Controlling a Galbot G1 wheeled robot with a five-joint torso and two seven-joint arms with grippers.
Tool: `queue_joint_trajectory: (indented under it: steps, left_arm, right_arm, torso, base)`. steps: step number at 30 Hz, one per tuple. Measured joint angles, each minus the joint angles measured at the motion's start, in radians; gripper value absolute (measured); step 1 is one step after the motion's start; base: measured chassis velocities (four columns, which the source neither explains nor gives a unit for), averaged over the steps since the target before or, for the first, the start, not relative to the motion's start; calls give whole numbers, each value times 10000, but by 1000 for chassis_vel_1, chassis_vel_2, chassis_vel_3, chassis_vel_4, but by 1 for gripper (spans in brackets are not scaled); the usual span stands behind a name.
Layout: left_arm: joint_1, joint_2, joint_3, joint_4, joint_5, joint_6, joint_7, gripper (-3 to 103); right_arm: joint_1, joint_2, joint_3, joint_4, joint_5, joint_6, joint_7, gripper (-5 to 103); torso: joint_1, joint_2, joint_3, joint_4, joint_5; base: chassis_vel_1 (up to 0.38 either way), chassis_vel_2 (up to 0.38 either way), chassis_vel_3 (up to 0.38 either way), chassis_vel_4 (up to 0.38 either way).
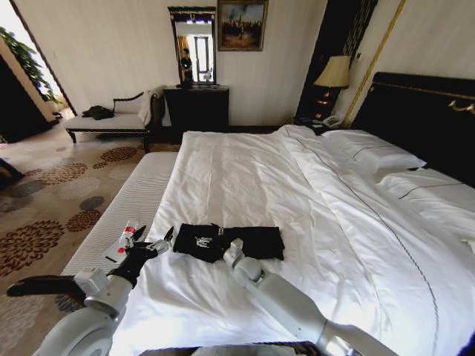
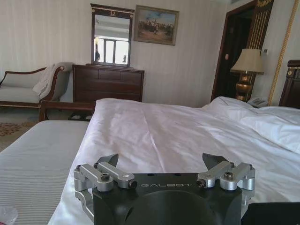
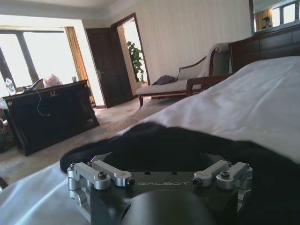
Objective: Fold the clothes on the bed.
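Note:
The clothes, a black T-shirt (image 1: 230,241), lie folded into a compact rectangle on the white duvet of the bed (image 1: 297,193), near its foot. My left gripper (image 1: 165,242) hovers just off the shirt's left edge, open over bare duvet; in the left wrist view this gripper (image 2: 161,161) has its fingers spread, and a corner of black cloth (image 2: 274,213) sits beside it. My right gripper (image 1: 232,248) is over the shirt's left half. The right wrist view has that gripper (image 3: 157,159) open, low against the black cloth (image 3: 178,145), with nothing pinched.
A grey-white striped bench (image 1: 126,211) runs along the bed's left side. Pillows (image 1: 375,156) and the dark headboard (image 1: 427,111) are at the right. A chaise (image 1: 111,119), a dark dresser (image 1: 197,107) and a lamp (image 1: 334,73) stand by the far wall.

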Motion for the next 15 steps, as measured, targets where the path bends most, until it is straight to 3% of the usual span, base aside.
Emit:
queue_joint_trajectory:
  steps: [5, 9, 15]
  left_arm:
    - [-482, -282, 686, 360, 548, 288, -92, 100]
    - [-977, -659, 1261, 676, 1269, 470, -217, 100]
    - [-1138, -930, 1545, 749, 1391, 682, -447, 100]
  right_arm:
    - [-137, 451, 251, -537, 108, 153, -17, 100]
    - [-153, 395, 408, -305, 385, 42, 95, 100]
    - [-381, 148, 887, 188, 777, -174, 474, 100]
  torso:
    - [0, 0, 0, 2, -1]
    - [1, 0, -1, -3, -6]
    - [1, 0, 0, 3, 2]
  base:
    - [0, 0, 0, 0]
    - [0, 0, 0, 0]
    - [0, 0, 0, 0]
